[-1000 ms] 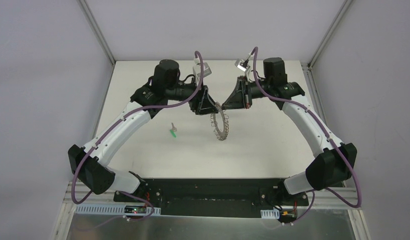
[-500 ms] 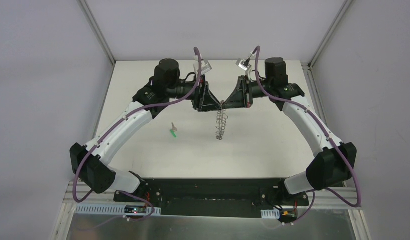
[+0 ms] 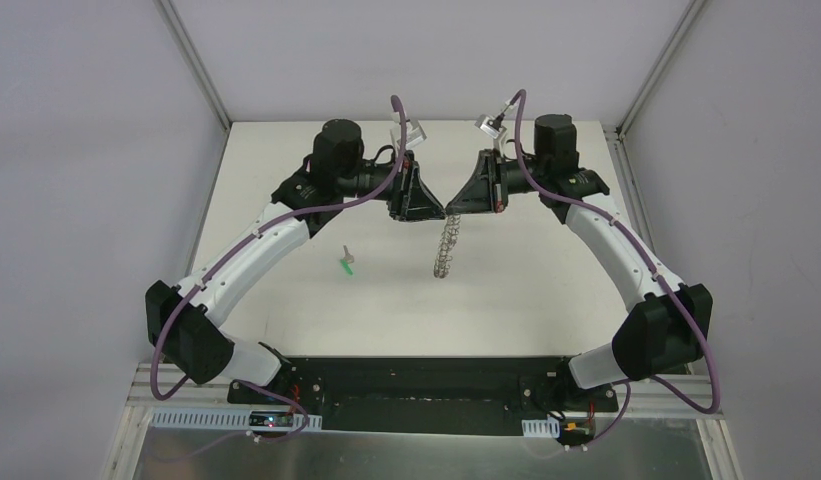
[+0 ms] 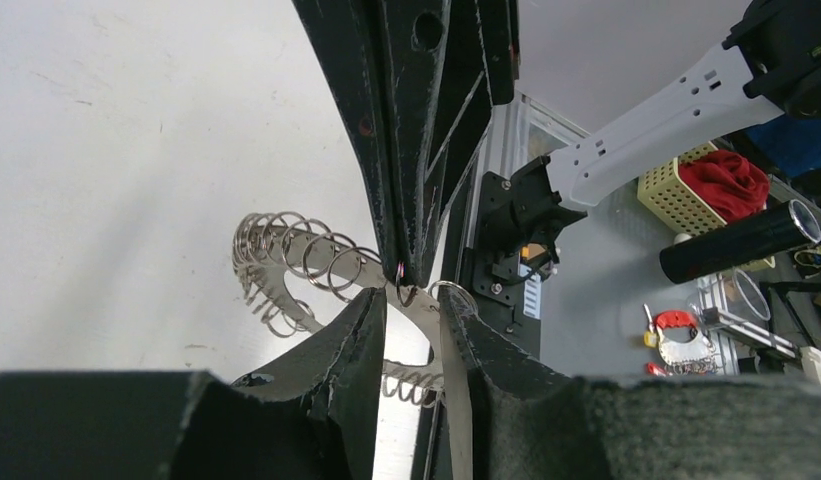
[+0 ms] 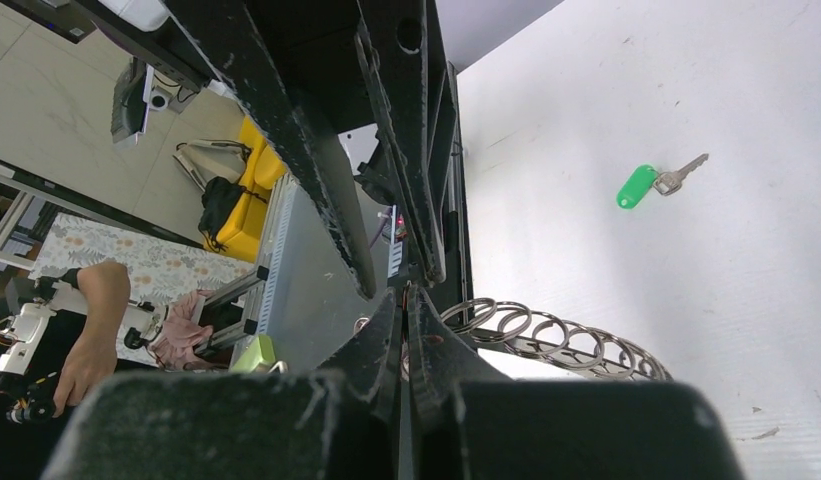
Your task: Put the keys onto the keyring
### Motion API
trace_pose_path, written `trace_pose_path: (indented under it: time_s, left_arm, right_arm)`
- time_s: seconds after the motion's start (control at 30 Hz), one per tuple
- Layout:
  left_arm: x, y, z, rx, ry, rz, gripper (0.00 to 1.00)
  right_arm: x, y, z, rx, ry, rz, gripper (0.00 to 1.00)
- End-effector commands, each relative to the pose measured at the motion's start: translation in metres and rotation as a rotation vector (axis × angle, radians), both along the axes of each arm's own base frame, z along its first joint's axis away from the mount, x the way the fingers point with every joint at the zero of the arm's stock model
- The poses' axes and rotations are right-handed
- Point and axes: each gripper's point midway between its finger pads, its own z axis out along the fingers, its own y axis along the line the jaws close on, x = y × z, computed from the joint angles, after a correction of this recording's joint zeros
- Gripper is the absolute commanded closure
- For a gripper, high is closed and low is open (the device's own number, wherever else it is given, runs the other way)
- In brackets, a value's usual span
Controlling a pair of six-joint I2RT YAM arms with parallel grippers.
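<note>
White, matte table [image 3: 286,290], square-cornered at the far side. Lying flat on it, left of the middle, a small key [image 3: 348,264]: green head toward the near edge, silver blade pointing to the far edge (clearer from the right wrist, head and blade in one line). Faint scuffs and specks here and there on the surface. Set along the near edge, a black base plate [image 3: 416,385].

One keyring [image 3: 444,250] hangs just below two hands, the left hand [image 4: 411,300] and the right hand [image 5: 404,300], one on each of two arms. Its wire loops are too many and too closely packed to count. One green-headed key [image 3: 348,263] lies on the single worktop [image 3: 546,270], off to the left hand's left.
</note>
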Motion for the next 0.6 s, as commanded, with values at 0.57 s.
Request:
trace_pose_path:
  time_s: [0.57]
  left_arm:
    - [-0.009, -0.0117, 0.006, -0.045, 0.008, -0.054, 0.86]
  right_arm:
    - [-0.0075, -0.0059, 0.0235, 0.056, -0.056, 0.017, 1.0]
